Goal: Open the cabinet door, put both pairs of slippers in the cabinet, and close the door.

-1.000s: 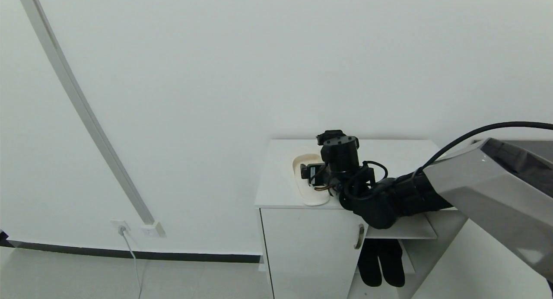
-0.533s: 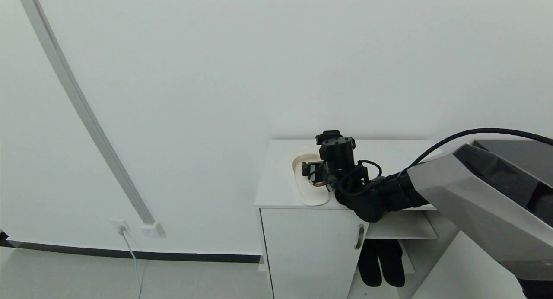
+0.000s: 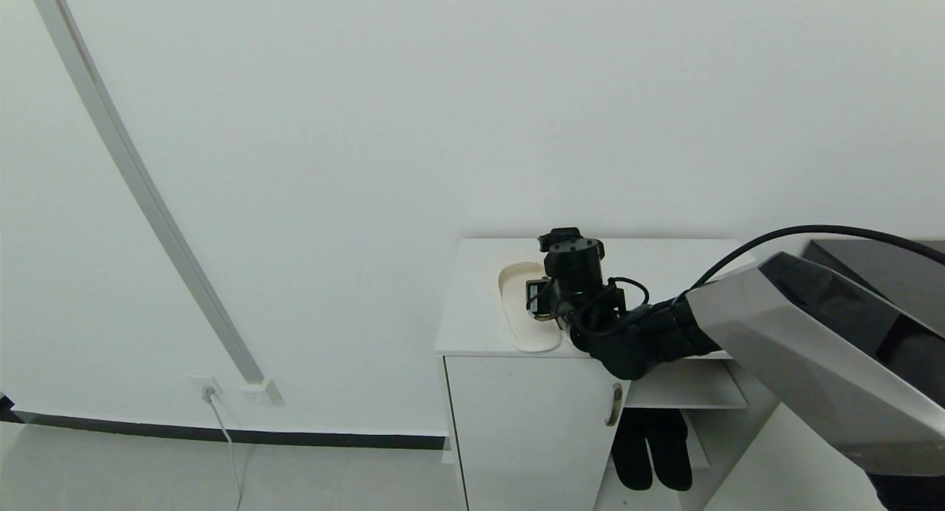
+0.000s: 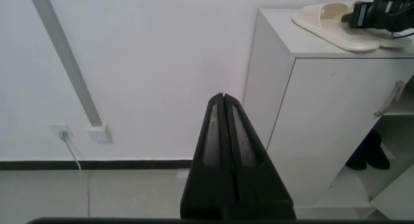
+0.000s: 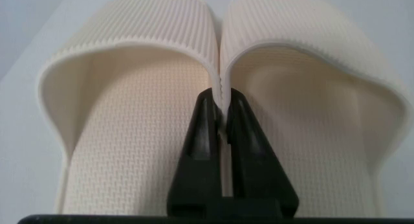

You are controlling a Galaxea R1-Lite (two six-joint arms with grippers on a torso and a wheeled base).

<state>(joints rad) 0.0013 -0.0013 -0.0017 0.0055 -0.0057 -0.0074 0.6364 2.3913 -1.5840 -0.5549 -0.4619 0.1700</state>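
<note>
A pair of cream slippers (image 3: 523, 326) (image 5: 129, 153) (image 4: 326, 20) lies on top of the white cabinet (image 3: 528, 430) (image 4: 310, 120). My right gripper (image 3: 537, 298) (image 5: 221, 106) (image 4: 381, 10) is over them, shut on the two inner strap edges pressed together. A pair of black slippers (image 3: 653, 448) (image 4: 370, 156) stands on the bottom of the cabinet's open right compartment. The cabinet's left door with its handle (image 3: 614, 404) is shut. My left gripper (image 4: 223, 104) hangs shut and empty out in front, higher than the cabinet top, facing the wall.
A shelf (image 3: 686, 393) crosses the open compartment above the black slippers. A slanted conduit (image 3: 140, 186) runs down the wall to a socket (image 3: 205, 387) with a cable. Bare floor (image 3: 221, 474) lies left of the cabinet.
My right arm has pushed a little left and toward the wall over the cream slippers. The slippers remain on the cabinet top.
</note>
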